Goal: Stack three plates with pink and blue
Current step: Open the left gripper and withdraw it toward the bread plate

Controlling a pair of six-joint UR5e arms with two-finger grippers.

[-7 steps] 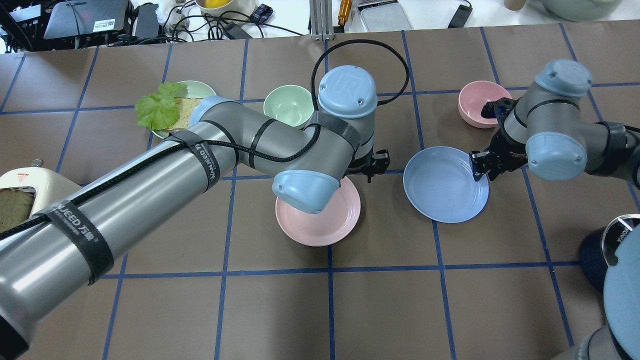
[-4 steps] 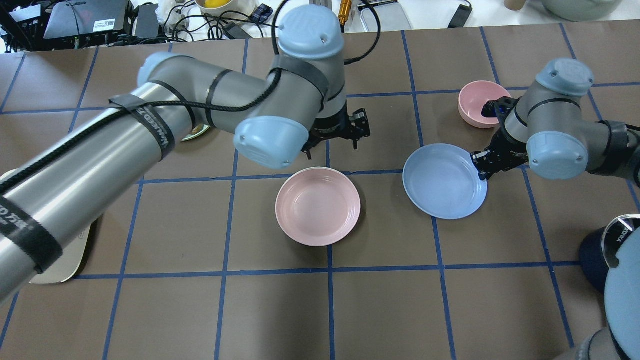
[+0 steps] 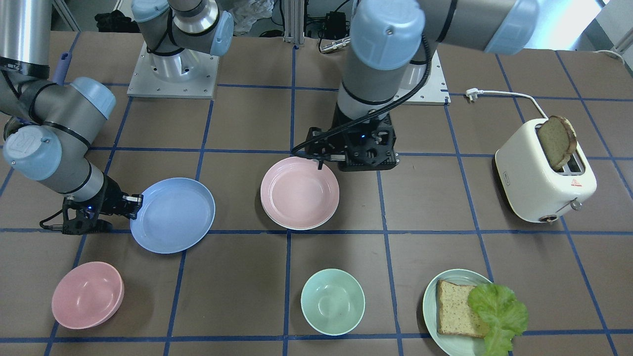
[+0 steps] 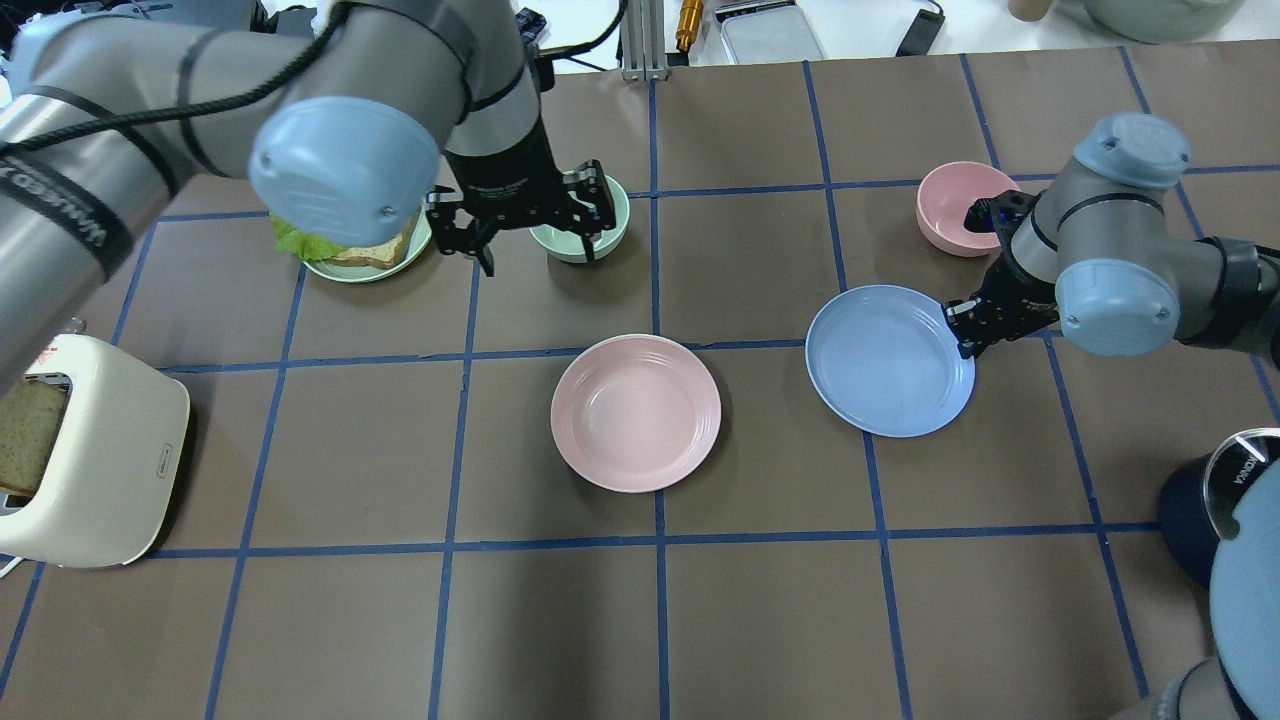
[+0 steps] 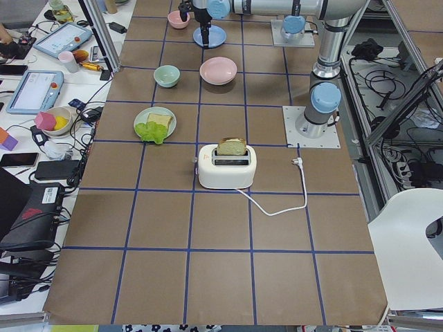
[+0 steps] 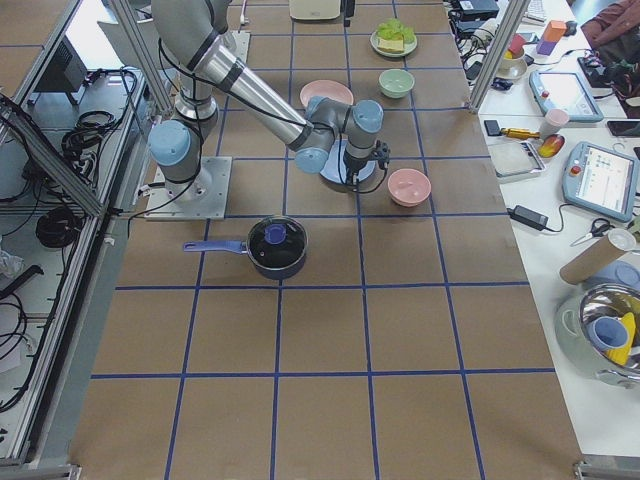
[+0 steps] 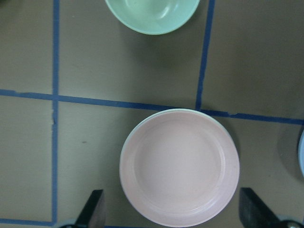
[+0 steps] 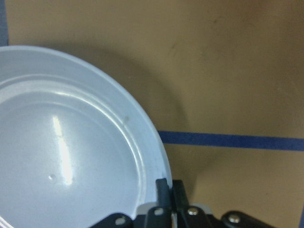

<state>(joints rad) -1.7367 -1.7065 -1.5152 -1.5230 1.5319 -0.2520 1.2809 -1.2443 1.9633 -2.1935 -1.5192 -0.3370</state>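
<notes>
The pale pink plate point(image 4: 635, 412) lies at the table's middle; a pale cream rim shows under it in the front view point(image 3: 299, 193) and the left wrist view point(image 7: 179, 168). The light blue plate point(image 4: 888, 360) is to its right. My right gripper point(image 4: 962, 330) is shut on the blue plate's near-right rim point(image 8: 159, 164); that edge casts a shadow and looks slightly raised. My left gripper point(image 4: 540, 255) is open and empty, high above the table, behind and left of the pink plate. Its fingers point(image 7: 95, 211) frame the pink plate from above.
A mint bowl point(image 3: 333, 301) sits behind the pink plate. A pink bowl point(image 4: 955, 205) sits behind the right gripper. A mint plate with bread and lettuce point(image 3: 470, 311), a toaster point(image 4: 90, 460) and a dark pot point(image 6: 277, 245) stand around.
My left arm has risen and swung back and left, away from the pink plate, uncovering it. My right gripper has closed on the blue plate, which shifted slightly away.
</notes>
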